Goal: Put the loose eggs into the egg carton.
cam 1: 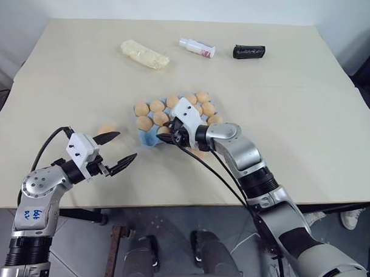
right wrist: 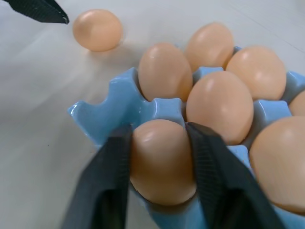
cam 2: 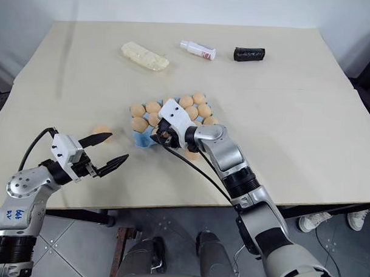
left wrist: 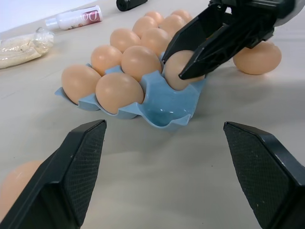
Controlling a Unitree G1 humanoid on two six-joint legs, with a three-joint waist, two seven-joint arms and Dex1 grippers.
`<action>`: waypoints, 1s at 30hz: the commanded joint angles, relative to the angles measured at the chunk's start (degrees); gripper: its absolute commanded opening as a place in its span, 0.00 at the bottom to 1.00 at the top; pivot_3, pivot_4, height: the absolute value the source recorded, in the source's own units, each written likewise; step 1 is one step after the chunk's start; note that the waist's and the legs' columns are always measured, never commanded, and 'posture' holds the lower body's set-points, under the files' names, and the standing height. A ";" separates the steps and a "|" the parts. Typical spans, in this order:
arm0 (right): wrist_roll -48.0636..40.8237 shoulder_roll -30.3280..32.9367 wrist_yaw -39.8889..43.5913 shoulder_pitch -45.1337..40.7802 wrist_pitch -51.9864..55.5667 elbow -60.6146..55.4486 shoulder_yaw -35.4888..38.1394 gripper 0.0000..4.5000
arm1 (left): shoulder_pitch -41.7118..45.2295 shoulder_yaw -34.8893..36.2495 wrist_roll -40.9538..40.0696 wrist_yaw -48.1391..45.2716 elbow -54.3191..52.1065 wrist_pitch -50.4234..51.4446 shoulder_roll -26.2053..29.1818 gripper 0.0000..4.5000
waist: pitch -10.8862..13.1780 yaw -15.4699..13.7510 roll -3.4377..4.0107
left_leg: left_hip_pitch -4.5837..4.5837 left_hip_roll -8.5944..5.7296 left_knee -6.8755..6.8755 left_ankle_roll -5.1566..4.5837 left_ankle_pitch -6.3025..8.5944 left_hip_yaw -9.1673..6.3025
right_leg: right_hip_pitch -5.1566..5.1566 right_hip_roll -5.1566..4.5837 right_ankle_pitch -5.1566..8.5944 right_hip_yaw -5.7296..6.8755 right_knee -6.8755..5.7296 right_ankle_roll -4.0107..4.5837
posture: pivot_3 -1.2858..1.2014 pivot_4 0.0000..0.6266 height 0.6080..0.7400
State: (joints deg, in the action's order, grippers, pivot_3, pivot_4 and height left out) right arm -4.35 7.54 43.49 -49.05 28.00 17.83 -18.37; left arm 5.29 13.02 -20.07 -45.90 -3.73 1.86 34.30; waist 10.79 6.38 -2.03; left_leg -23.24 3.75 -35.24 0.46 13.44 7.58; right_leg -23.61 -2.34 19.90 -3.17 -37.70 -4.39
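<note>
The light blue egg carton (cam 1: 147, 138) lies mid-table with several tan eggs in its cups. My right gripper (cam 1: 167, 135) reaches over its near corner. Its two fingers (right wrist: 112, 167) press on both sides of an egg (right wrist: 162, 162) that sits in a front cup. One loose egg (cam 1: 106, 129) rests on the table left of the carton, just beyond my left gripper (cam 1: 127, 145), which is open and holds nothing. A second loose egg (left wrist: 257, 57) lies just in front of the carton's near side, under my right forearm.
At the far side of the table lie a pale yellow lumpy packet (cam 1: 144, 54), a white bottle (cam 1: 197, 48) and a black roll (cam 1: 249, 52). The table's front edge (cam 1: 170, 202) runs below both my arms.
</note>
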 commanded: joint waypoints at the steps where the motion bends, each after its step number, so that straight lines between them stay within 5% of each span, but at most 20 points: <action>1: -0.75 -0.05 1.40 -1.42 -2.21 -1.48 0.87 0.24 | -0.32 1.00 -0.71 0.30 -1.30 -0.94 -0.11 0.93 | 0.00 0.00 0.00 | 0.00 0.00 0.00 0.00 0.00 0.00 | 0.00 0.00 0.00 0.00 0.00 0.00 | 0.52 0.24 1.00; 15: -5.57 6.96 3.79 2.78 -2.88 -5.62 8.39 0.24 | 0.03 1.19 -0.73 0.15 -1.02 -1.05 0.12 0.93 | 0.00 -0.23 -0.01 | 0.00 -0.02 0.00 -0.01 0.00 -0.01 | 0.02 -0.02 0.00 0.01 0.02 0.00 | 0.52 0.24 1.00; 25: -7.44 7.41 2.99 4.43 -1.64 -10.25 9.93 0.99 | 1.29 0.72 -0.63 -0.30 -0.19 -1.05 0.12 0.93 | 0.00 -0.08 -0.01 | 0.02 0.00 -0.01 0.02 -0.02 0.03 | 0.00 0.02 0.00 -0.05 -0.02 0.00 | 0.52 0.24 1.00; 30: -11.27 15.69 7.77 14.92 -6.50 -20.64 15.67 0.99 | 0.91 0.74 -1.09 -0.51 -0.44 -0.47 0.11 0.93 | 0.00 -1.43 -0.01 | -0.02 -0.01 0.00 -0.01 0.01 -0.05 | 0.05 -0.01 0.00 0.04 0.12 0.00 | 0.52 0.24 1.00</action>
State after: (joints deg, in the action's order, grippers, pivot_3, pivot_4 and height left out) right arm -12.71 20.93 48.48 -37.14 24.73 2.49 -6.57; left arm 6.24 12.93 -20.06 -46.00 -3.49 1.85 34.24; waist 10.79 4.95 -2.04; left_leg -23.27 3.72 -35.24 0.40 13.48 7.54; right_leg -23.55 -2.37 19.90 -3.13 -37.53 -4.39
